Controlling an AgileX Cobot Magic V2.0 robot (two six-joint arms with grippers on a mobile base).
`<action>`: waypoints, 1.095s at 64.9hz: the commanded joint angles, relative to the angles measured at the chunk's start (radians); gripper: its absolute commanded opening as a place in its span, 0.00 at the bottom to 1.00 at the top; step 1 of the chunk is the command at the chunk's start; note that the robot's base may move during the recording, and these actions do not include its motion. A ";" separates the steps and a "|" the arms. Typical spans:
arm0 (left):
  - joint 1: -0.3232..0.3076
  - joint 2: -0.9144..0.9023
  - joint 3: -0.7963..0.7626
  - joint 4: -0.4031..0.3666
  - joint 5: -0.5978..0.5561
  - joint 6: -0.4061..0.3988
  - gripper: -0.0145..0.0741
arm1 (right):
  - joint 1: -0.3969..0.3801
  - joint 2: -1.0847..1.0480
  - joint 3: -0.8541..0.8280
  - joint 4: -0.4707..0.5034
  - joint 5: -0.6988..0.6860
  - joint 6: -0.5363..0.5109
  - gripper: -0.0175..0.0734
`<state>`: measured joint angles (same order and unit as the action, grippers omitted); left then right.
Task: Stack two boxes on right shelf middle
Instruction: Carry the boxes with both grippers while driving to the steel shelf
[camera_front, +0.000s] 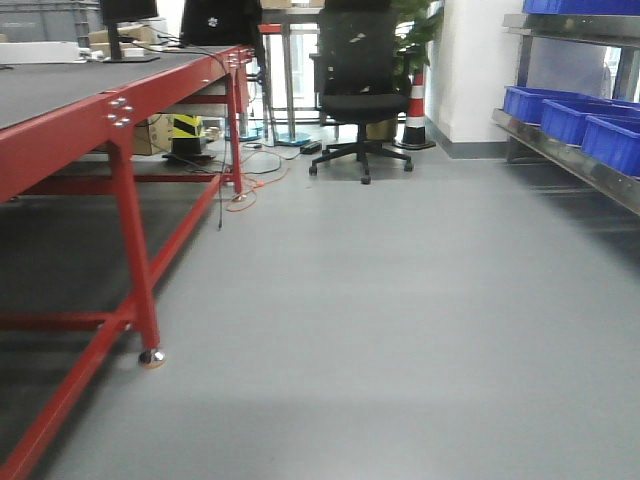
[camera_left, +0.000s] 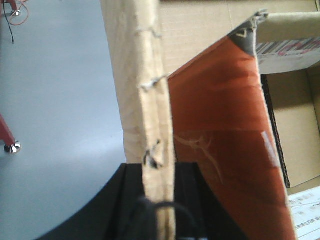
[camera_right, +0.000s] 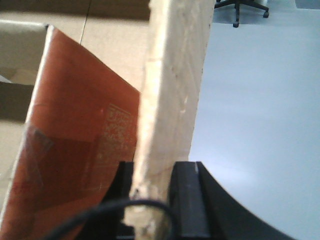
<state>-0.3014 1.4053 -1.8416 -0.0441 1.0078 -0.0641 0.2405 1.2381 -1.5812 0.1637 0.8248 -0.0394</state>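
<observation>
Grey vinyl flooring fills the front-facing view. A long red-framed table runs down the left, and a black swivel office chair stands at the far end beside an orange-and-white traffic cone. On the right, cut off by the frame edge, we see the shiny stainless-steel shelf, its level carrying blue plastic bins. Only this view shows the shelf; the arms and any carton lie outside it.

From the left wrist we look along the upright wall of a tan corrugated cardboard carton, close enough to blur. The left gripper has its black jaws pressed on either side of that wall, clamped on it. To the right an orange-brown panel leans inside. The cardboard and printed label beyond it are too cropped to sort out. Grey floor and a silver caster show at the left.

From the right wrist, the right gripper pinches a pale cardboard wall between its black jaws. An orange-brown sheet on the left bears faint print we cannot read. Floor lies to the right. We cannot tell whether both walls belong to one carton.
</observation>
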 joint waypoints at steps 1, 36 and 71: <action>0.004 -0.012 -0.007 0.031 -0.033 0.004 0.04 | -0.010 -0.012 -0.014 -0.039 -0.071 -0.011 0.02; 0.004 -0.012 -0.007 0.032 -0.033 0.004 0.04 | -0.010 -0.012 -0.014 -0.039 -0.071 -0.011 0.02; 0.004 -0.012 -0.007 0.032 -0.033 0.004 0.04 | -0.010 -0.012 -0.014 -0.039 -0.073 -0.011 0.02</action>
<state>-0.3014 1.4053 -1.8416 -0.0441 1.0078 -0.0641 0.2405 1.2381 -1.5812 0.1637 0.8230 -0.0394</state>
